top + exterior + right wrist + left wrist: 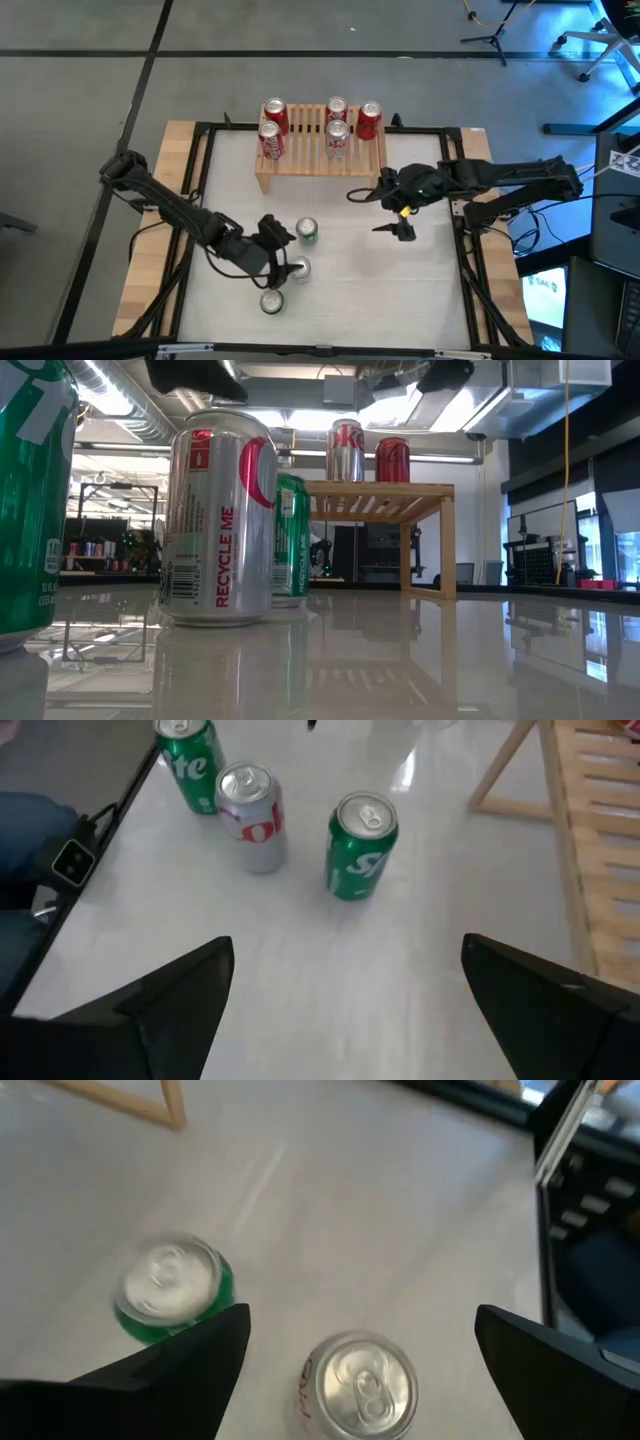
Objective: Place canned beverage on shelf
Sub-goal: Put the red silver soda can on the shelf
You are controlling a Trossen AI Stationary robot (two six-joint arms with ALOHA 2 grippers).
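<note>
While five cans already stand on the low light-wood slatted shelf [320, 150], we judge that the step in hand is reaching for the next one. Our left gripper [277, 250] hangs over the silver can with red lettering [298, 268], with its fingers spread wide on both sides of the can top and not touching it. This can stands on the white desk [400, 290], well in front of the shelf, between a green can [307, 231] nearer the shelf and another green can [272, 302] farther from it.

Next, we think the left gripper must go down around the silver can and close without hitting the green can just beside it.

Our right gripper [385, 210] waits in front of the shelf's right end, also spread and empty.

Only the high view shows all five cans on the shelf; the low view shows just two. Only the low view shows the print "RECYCLE ME" on the silver can. Our left wrist view shows how the fingers stand around the can top.
</note>
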